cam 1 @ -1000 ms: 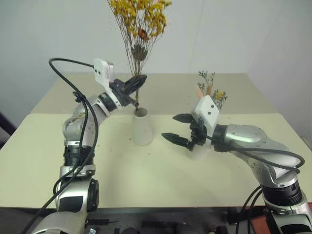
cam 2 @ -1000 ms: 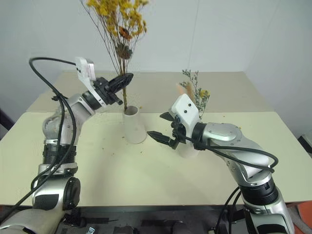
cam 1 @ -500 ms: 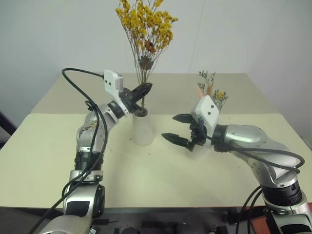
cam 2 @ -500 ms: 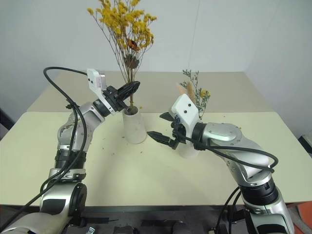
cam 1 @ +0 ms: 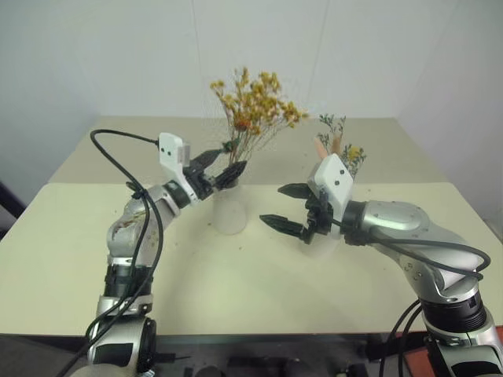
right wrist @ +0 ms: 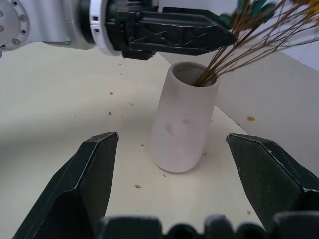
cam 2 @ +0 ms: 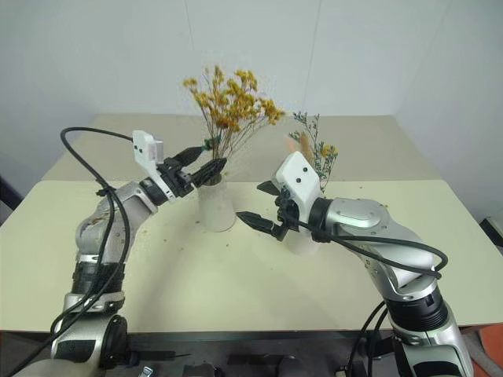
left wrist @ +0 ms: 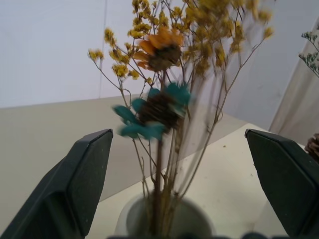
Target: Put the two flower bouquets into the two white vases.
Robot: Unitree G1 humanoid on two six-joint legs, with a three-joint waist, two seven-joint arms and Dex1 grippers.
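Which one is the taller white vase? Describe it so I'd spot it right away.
Look at the pale table and find the tall spray of dried yellow-orange flowers near its middle. Their thin brown stems run down into the taller vase, a plain white cone that widens toward its base. The other flowers, a smaller mixed sprig, stand lower, behind the right arm.

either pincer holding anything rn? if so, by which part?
Nothing held. Left pincer is open around the yellow bouquet's stems, which stand in the tall vase; right pincer is open, empty.
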